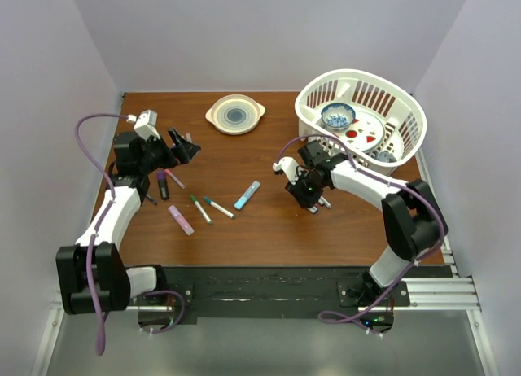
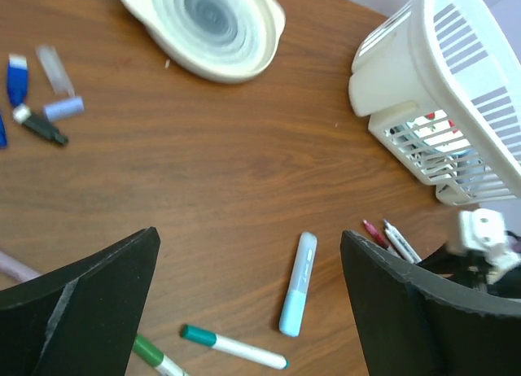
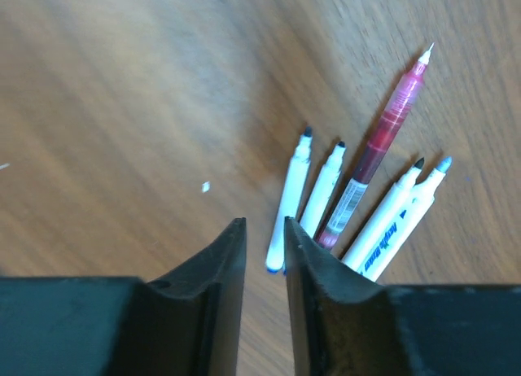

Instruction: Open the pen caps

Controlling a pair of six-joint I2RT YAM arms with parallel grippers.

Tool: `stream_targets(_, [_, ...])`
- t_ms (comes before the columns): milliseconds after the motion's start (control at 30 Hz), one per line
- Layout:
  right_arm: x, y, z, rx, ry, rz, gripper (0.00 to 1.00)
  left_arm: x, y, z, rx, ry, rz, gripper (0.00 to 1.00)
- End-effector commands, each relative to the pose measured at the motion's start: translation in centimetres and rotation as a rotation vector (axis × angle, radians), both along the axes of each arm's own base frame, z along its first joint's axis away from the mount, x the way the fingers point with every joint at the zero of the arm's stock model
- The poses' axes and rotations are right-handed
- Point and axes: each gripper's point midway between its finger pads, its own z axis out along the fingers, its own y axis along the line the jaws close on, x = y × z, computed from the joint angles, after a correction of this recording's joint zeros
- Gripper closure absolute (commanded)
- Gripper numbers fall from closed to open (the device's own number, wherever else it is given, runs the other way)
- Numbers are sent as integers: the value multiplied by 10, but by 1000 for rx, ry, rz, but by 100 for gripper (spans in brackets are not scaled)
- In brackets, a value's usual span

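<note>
The left tool [image 1: 186,145] hung at 10 o'clock over the bench [image 1: 269,238], its jaws spread wide with nothing between them. In its wrist view, four pen caps lay loose on the wood toward 10 o'clock, near one another: a blue cap [image 2: 16,77], a clear cap [image 2: 54,67], a lavender cap [image 2: 63,108] and a black cap [image 2: 42,126]. Toward 6 o'clock of that view a teal cap [image 2: 198,335] and a green cap [image 2: 146,349] sat on their pens, near a light blue pen [image 2: 297,284].

The right tool [image 3: 264,223] stood low at 4 o'clock from the bench's middle. Its jaws were a narrow slit apart, pinching nothing. The blunt end of a white pen [image 3: 291,193] lay at that slit. Just beside it lay the other white pens [image 3: 324,189] and a red pen [image 3: 383,140], tips bare, fanned toward 1 o'clock.

A dish [image 1: 234,114] sat at 12 o'clock and a basket [image 1: 313,120] at 2 o'clock.
</note>
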Motion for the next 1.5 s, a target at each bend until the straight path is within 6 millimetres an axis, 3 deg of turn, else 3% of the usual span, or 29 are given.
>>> stream_targets(0, [-1,23,53,186,-58,97,69,-2,-5,-19,-122,95,-27,4])
stream_targets(100, [-8,30,69,253,-73,136,66,-8,-2,-41,-82,186,30,6])
stream_targets(233, [-9,33,80,292,-95,149,64,-35,-1,-80,-40,365,148,22])
stream_targets(400, [-13,37,85,319,-88,163,64,-61,-3,-93,62,492,334,34])
stream_targets(500, [-14,38,88,332,-95,169,63,-69,1,-97,156,546,442,36])
stream_targets(567, [-15,39,90,338,-94,172,63,-74,9,-111,227,611,502,35])
stream_targets(633, [-15,38,91,341,-97,170,63,-77,11,-125,269,679,519,46])
stream_targets(700, [-17,39,91,345,-94,172,63,-76,10,-131,287,699,517,54])
stream_targets(800, [-17,40,93,350,-100,174,63,-72,8,-143,309,719,517,57])
stream_targets(1200, [-18,40,98,360,-108,177,62,-66,13,-182,415,799,508,60])
stream_targets(1333, [-19,41,99,365,-109,181,62,-67,14,-187,429,814,509,70])
stream_targets(1467, [-20,41,99,370,-103,184,62,-66,14,-181,423,799,507,87])
